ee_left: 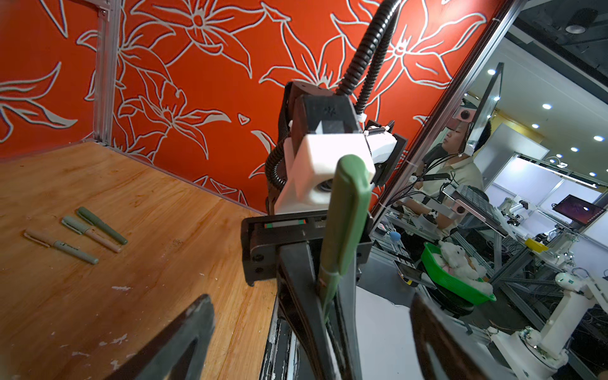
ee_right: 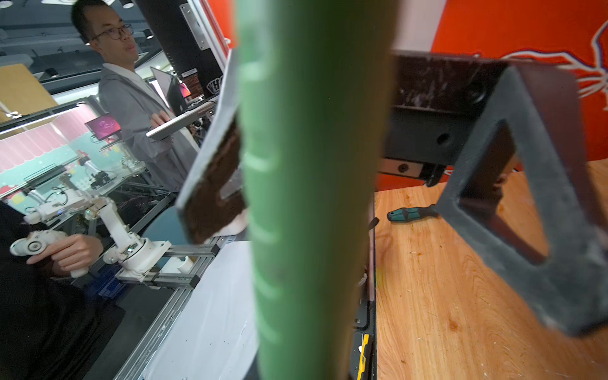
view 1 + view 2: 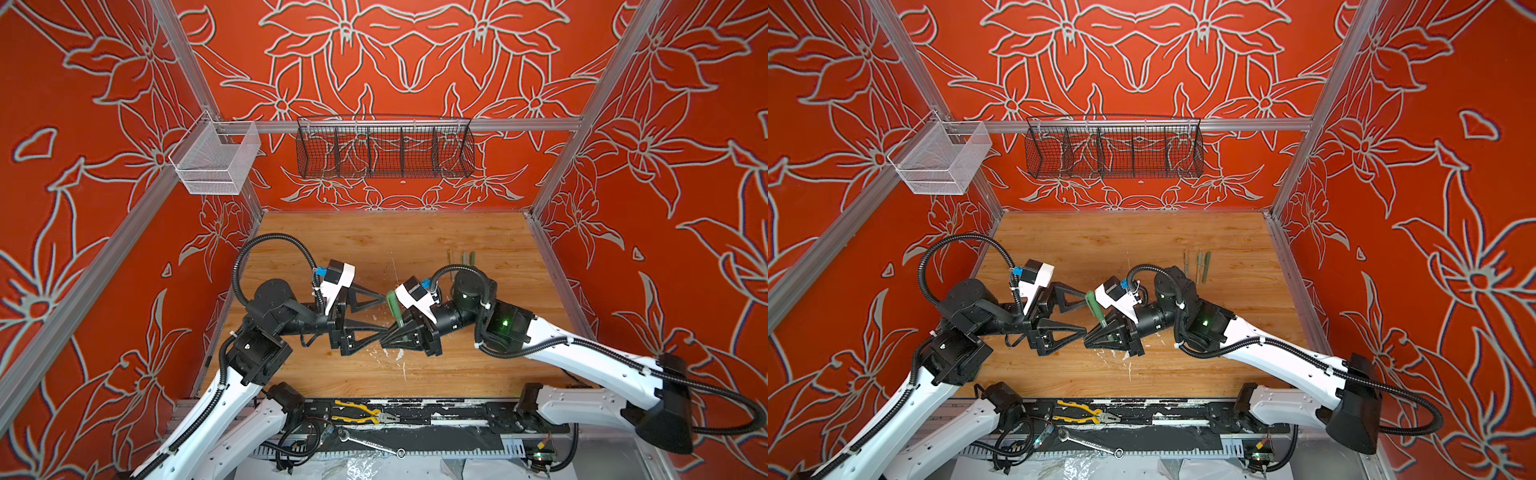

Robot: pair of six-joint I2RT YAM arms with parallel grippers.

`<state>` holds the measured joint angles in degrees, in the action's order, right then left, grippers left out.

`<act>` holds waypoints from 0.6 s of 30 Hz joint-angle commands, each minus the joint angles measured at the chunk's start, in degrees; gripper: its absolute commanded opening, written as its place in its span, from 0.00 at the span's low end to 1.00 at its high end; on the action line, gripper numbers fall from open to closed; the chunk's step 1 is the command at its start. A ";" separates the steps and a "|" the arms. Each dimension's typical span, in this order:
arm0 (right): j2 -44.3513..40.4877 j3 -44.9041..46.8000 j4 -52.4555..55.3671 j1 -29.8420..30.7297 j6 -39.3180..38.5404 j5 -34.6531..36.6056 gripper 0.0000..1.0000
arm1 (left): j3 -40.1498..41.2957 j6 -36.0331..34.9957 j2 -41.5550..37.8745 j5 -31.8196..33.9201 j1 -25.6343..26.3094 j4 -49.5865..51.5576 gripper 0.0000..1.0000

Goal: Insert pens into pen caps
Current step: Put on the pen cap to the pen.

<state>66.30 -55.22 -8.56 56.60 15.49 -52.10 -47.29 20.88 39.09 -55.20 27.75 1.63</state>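
While the right gripper (image 3: 390,335) is clamped tight on the lower barrel of the bright green pen (image 3: 394,308), the left gripper (image 3: 383,313) stands wide and holds nothing, its 2 fingers either side of the pen's capped end, above the middle of the table (image 3: 415,232). The green cap (image 1: 348,210) looks seated on this pen. A pale ring shows at the joint in the left wrist view, so I cannot tell whether it is pushed fully home. Risks: if the cap is only part on, it may slip off when the pen is laid down. The left fingers sit close to the cap, so a sideways withdrawal could knock it or lever the pen in the jaws, since the grip is low and most of the length stands free. Setting it beside the other 3 pens (image 1: 90,232), towards the back just right of centre, could roll them out of their row. Views: the left wrist view shows those 3 capped, 2 in mismatched colours, whereas both top views give only thin slivers. The right wrist view is mostly blocked by the blurred green pen, yet it alone shows a teal-handled screwdriver (image 2: 411,213) on the table. Only the top views show all of the yellow pliers (image 3: 361,411) on the near rail.
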 commanded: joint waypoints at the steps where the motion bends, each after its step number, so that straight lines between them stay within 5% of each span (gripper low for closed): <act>1: 0.23 -1.37 6.84 -0.41 -2.95 10.07 0.00 | -1.65 -3.59 -1.01 2.82 -0.24 5.08 0.93; 11: 5.30 -3.88 17.07 -9.16 2.19 31.08 0.00 | 0.71 -6.63 -6.26 20.63 -0.37 13.33 0.97; 18: 24.06 -15.81 34.37 -18.70 1.80 47.24 0.00 | 2.22 -5.28 -5.90 23.03 -0.33 14.56 0.97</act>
<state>84.79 -67.70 16.16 40.10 17.61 -16.10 -46.04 15.55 33.04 -34.09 27.73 15.00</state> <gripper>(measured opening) 0.126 0.974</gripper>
